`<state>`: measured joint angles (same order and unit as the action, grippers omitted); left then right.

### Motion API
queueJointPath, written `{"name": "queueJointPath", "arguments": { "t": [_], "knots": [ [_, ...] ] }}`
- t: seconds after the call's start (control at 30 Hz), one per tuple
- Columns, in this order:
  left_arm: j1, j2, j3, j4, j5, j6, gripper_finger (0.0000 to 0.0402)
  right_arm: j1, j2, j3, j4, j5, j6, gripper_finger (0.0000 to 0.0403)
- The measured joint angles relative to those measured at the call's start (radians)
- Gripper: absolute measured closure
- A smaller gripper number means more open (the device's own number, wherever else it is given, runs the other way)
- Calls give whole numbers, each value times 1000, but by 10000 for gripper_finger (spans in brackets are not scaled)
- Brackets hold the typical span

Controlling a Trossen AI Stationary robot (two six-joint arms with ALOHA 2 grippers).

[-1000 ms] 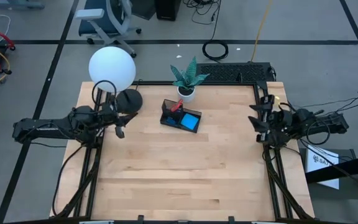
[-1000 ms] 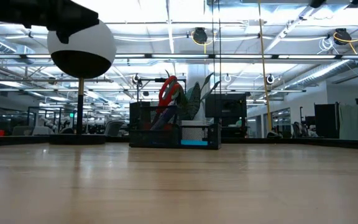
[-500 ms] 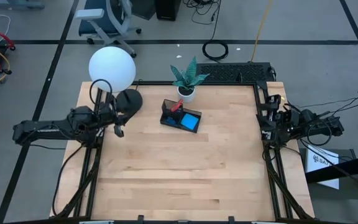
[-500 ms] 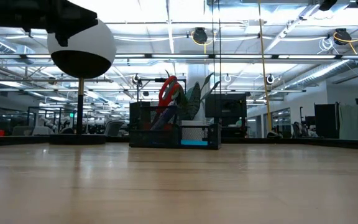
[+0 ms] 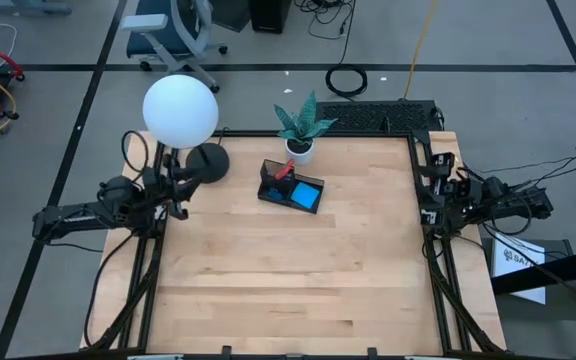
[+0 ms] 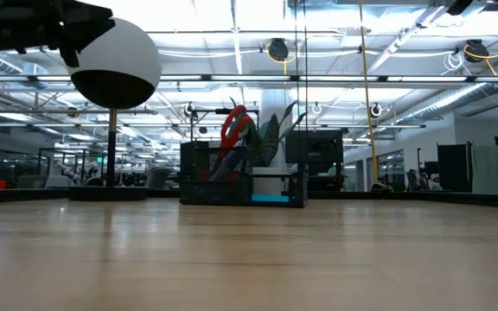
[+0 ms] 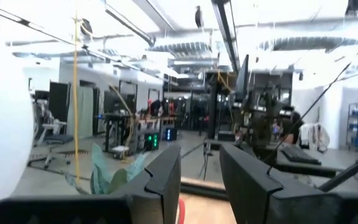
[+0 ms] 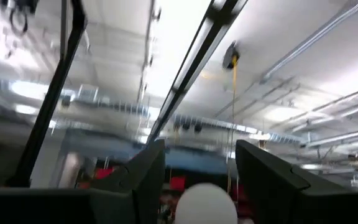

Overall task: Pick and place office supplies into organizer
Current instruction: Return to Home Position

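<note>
Pale wooden desk (image 5: 288, 280), and one small black plastic organizer (image 5: 269, 190) sits at twelve o'clock. In it there's one pair of red-handled scissors (image 5: 284, 171), standing in the tall compartment, and one bright blue square note pad (image 5: 308, 194), flat in the tray. Left end effector (image 5: 176, 204) hangs at the ten o'clock edge, fingers narrowly parted, holding nothing. Right end effector (image 5: 428, 188) is at two o'clock, fingers wider, empty too.

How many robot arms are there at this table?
2. The left arm lies at the table's left edge, beside the white globe lamp. The right arm sits at the right edge.
</note>
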<state>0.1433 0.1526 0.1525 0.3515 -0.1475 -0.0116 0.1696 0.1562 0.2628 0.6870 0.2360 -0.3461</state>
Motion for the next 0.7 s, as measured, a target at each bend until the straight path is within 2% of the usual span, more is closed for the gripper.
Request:
{"name": "queueJointPath", "arguments": {
  "t": [0.13,0.3,0.43,0.6,0.7],
  "knots": [
    [0,-73,-36,29,-18,-34,282,0,0,-104,262,5,-3,214],
    [-1,-151,-114,131,-40,-43,282,0,2,-219,528,79,-30,218],
    [-13,-142,-142,198,-50,-20,282,0,-1,-230,556,68,-51,216],
    [-51,-141,-142,221,-75,34,282,2,-1,-231,563,-30,-67,218],
    [-76,-141,-142,227,-80,67,282,3,0,-231,570,-27,-65,219]
  ]
}}
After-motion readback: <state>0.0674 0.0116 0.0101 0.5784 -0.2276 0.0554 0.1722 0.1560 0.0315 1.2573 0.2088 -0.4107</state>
